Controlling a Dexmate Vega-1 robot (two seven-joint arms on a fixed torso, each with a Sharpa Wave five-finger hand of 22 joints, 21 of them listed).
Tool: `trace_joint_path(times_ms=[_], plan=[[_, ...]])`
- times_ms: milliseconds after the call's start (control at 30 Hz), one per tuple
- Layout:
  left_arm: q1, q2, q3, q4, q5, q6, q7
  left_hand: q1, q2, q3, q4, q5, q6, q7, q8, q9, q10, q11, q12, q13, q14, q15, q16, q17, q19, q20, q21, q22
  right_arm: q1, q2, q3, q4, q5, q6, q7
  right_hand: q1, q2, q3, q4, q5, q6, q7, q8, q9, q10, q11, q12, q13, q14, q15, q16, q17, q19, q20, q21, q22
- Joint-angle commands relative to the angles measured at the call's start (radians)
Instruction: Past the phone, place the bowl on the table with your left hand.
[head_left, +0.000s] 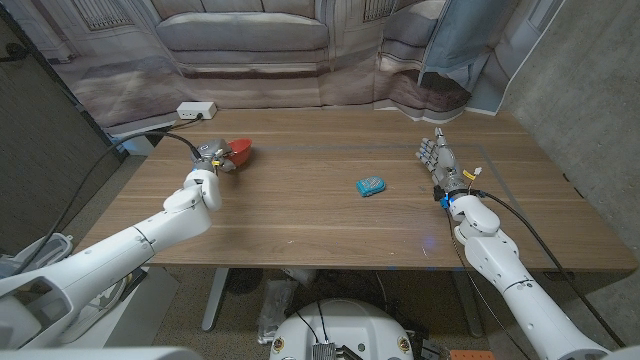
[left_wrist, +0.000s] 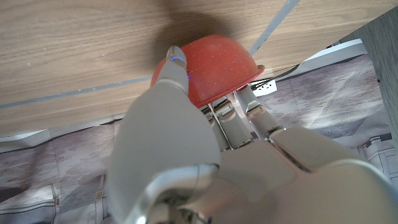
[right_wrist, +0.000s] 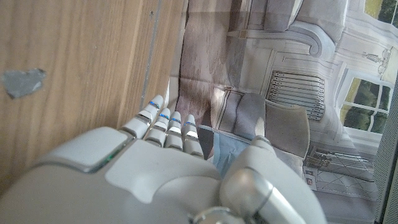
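Left hand (head_left: 210, 165) grips red bowl (head_left: 238, 151) w/ fingers; right hand (head_left: 440, 157) spread.

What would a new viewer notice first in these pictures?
The red bowl, gripped by the left hand at the table's far left part, stands out most. Next comes the small blue phone near the table's middle, with the right hand open to its right.

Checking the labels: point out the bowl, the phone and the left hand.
bowl (left_wrist: 217, 65), left wrist view, red outer wall.
phone (head_left: 371, 186), head view, middle of its blue face.
left hand (head_left: 212, 163), head view, middle of the hand.
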Motion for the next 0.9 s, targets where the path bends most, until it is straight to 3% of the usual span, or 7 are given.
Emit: trace_joint_path(times_ms=[33, 900], plan=[[-0.009, -0.009, 0.01, 0.028, -0.012, -0.012, -0.003, 0.023, 0.029, 0.013, 0.011, 0.005, 0.059, 0.041, 0.005, 0.007, 0.006, 0.0, -0.001, 0.006, 0.007, -0.065, 0.0, 0.006, -0.005, -0.126, 0.011, 0.001, -0.005, -0.004, -0.003, -0.004, 0.001, -0.003, -0.008, 0.007, 0.001, -0.004, -0.003, -0.002, -0.001, 0.001, 0.003, 0.003, 0.009, 0.0, -0.003, 0.004, 0.007, 0.001, -0.002, 0.003, 0.01, -0.033, -0.006, 0.004], [-0.054, -0.047, 0.053, 0.083, -0.042, -0.009, -0.057, 0.025, 0.03, 0.014, 0.01, 0.004, 0.06, 0.041, 0.001, 0.007, 0.011, 0.0, -0.008, 0.01, -0.002, -0.065, -0.011, 0.017, -0.017, -0.124, 0.026, -0.008, 0.001, 0.003, 0.006, 0.024, 0.009, -0.004, 0.009, 0.006, 0.002, -0.006, -0.004, -0.003, 0.001, 0.0, 0.003, 0.003, 0.009, 0.003, -0.003, 0.004, 0.007, 0.004, -0.002, 0.004, 0.008, -0.031, -0.01, 0.004]])
